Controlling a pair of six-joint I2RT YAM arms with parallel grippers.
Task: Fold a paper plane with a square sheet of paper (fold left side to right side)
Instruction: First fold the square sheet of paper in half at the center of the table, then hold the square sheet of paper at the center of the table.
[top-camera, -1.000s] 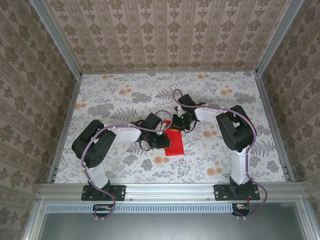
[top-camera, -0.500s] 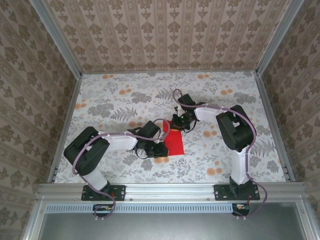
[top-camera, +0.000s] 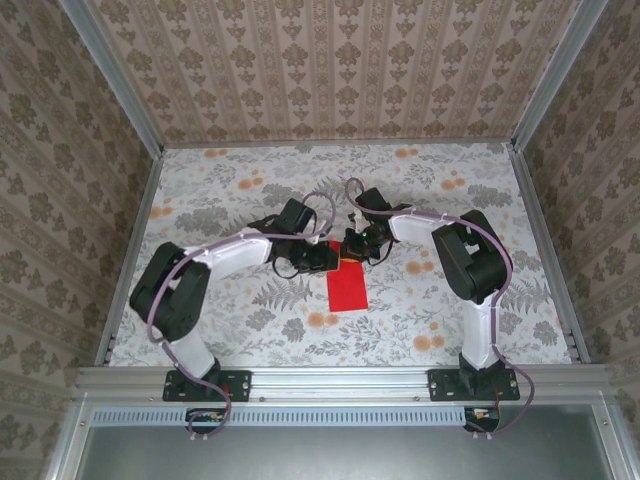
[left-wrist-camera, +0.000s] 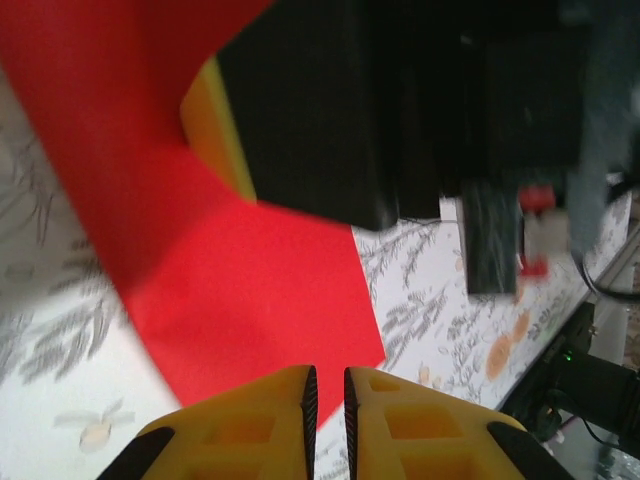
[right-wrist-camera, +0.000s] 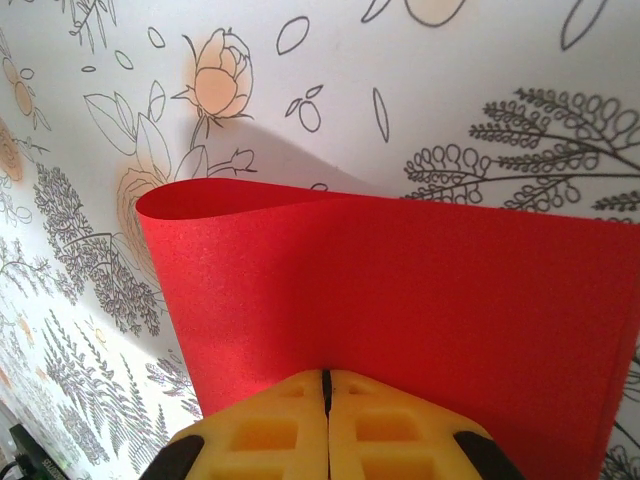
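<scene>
**Item: red sheet of paper** (top-camera: 347, 287)
Lain on the flowered table (top-camera: 450, 200) as a narrow upright strip, doubled over on itself. From the right wrist, the sheet (right-wrist-camera: 400, 300) is spread directly ahead of the fingertips. Its upper layer is bowed into a soft open loop ahead and to one side, not pressed to a crease.

**Item: right gripper** (top-camera: 352, 250)
Set at the far end of the strip. The jaws (right-wrist-camera: 325, 385) are pressed together with no gap, and the paper's edge is taken in at their tips, so it is judged to be pinching the sheet. From the left wrist, one of its yellow fingers (left-wrist-camera: 212, 125) is seen with red paper rising beside it.

**Item: left gripper** (top-camera: 322, 258)
Placed just beside the strip's far left corner, close to the right gripper. The fingertips (left-wrist-camera: 327, 385) are parted by a narrow slit with nothing held between them. The sheet (left-wrist-camera: 250, 290) is just ahead of them, apparently not touched.

**State of work**
- Done, as judged: the left side has been carried over to the right side, the sheet being halved in width.
- Left: the looped fold is not yet flattened into a sharp centre crease. No triangular nose flaps, wing folds or pointed dart shape are to be seen — the task is judged to be at an early stage.
</scene>
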